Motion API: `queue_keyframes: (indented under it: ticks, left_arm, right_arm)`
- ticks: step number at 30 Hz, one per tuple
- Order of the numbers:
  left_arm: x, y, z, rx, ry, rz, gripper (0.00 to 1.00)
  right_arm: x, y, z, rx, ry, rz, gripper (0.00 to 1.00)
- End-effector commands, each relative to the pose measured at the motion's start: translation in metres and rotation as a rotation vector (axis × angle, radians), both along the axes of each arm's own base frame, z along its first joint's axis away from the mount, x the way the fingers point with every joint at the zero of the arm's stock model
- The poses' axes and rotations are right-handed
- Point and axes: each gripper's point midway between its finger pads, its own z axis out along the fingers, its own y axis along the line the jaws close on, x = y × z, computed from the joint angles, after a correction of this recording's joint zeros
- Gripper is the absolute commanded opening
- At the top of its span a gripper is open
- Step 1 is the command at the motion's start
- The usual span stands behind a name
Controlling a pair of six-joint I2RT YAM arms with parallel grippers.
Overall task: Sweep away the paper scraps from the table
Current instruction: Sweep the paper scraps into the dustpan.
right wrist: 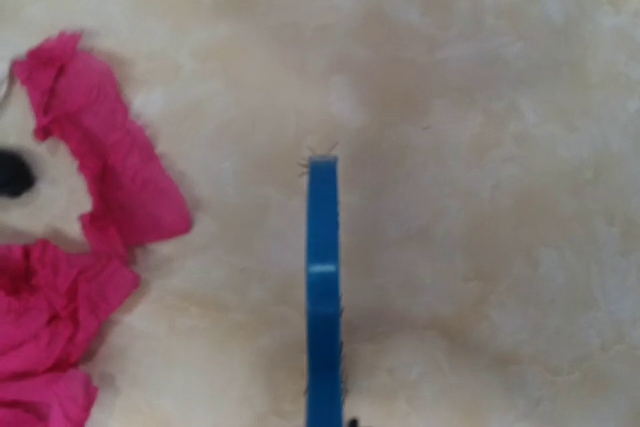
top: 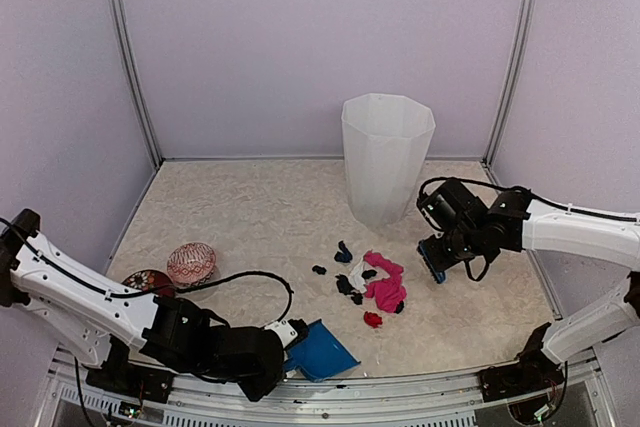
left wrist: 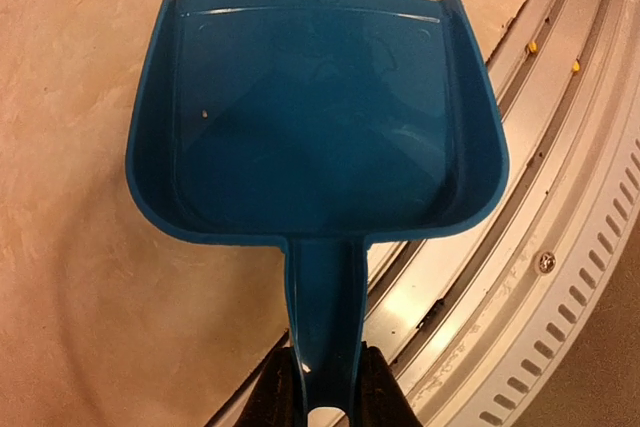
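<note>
Nothing had been swept yet: the paper scraps (top: 372, 285) lay on the surface (top: 250, 217) toward its near edge, the dustpan (left wrist: 315, 117) empty. The left end effector (left wrist: 322, 392) clenched its handle; the right end effector (top: 455, 245) clamped the brush (right wrist: 322, 287) just beside the scraps.

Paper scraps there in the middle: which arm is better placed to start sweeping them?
Probably right. The right pincer holds the blue brush just beside the paper scraps; the left pincer holds the dustpan at the near edge of the table.
</note>
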Motion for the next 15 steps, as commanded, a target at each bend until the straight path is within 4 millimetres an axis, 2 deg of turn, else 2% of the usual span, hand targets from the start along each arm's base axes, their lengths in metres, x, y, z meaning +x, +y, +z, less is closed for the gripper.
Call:
queue_keyframes:
  ticks: [1,9,15]
  left_arm:
    - [0.004,-0.023,0.003,-0.029,-0.020,-0.013,0.00]
    - [0.018,-0.044,-0.014,-0.051,-0.004,-0.005,0.00]
    - [0.040,-0.050,-0.030,-0.049,0.031,0.051,0.00]
  right_arm:
    - [-0.004,0.025,0.000,-0.036,0.013,0.088,0.00]
    - [-0.028,0.061,-0.013,-0.124,0.089,0.221,0.00]
    - [-0.049,0.089,-0.016,-0.120,0.148,0.317,0.00]
